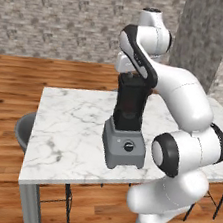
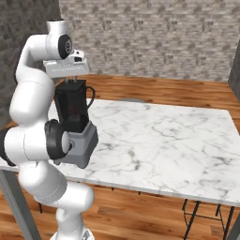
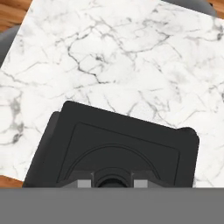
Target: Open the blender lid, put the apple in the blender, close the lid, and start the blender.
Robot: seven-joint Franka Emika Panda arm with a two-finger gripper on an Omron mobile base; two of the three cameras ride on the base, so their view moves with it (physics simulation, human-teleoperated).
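The blender point(image 1: 123, 145) stands on the marble table point(image 1: 70, 127), its grey base and black dial point(image 1: 128, 146) facing the front edge. Its dark jar point(image 2: 71, 110) rises under my hand, and a dim red patch, the apple point(image 1: 128, 105), shows through the jar wall. The black square blender lid point(image 3: 118, 144) lies flat across the jar's top. My gripper point(image 3: 111, 183) points straight down onto it, fingers shut on the round knob at the lid's middle. From the right base view the gripper point(image 2: 73, 81) touches the jar's top.
The jar's handle point(image 2: 90, 101) faces the far side. A grey round stool point(image 1: 22, 130) stands by the table's left end, another stool point(image 2: 131, 100) behind the far edge. Bare marble point(image 2: 164, 140) stretches to the right of the blender. Brick walls stand behind.
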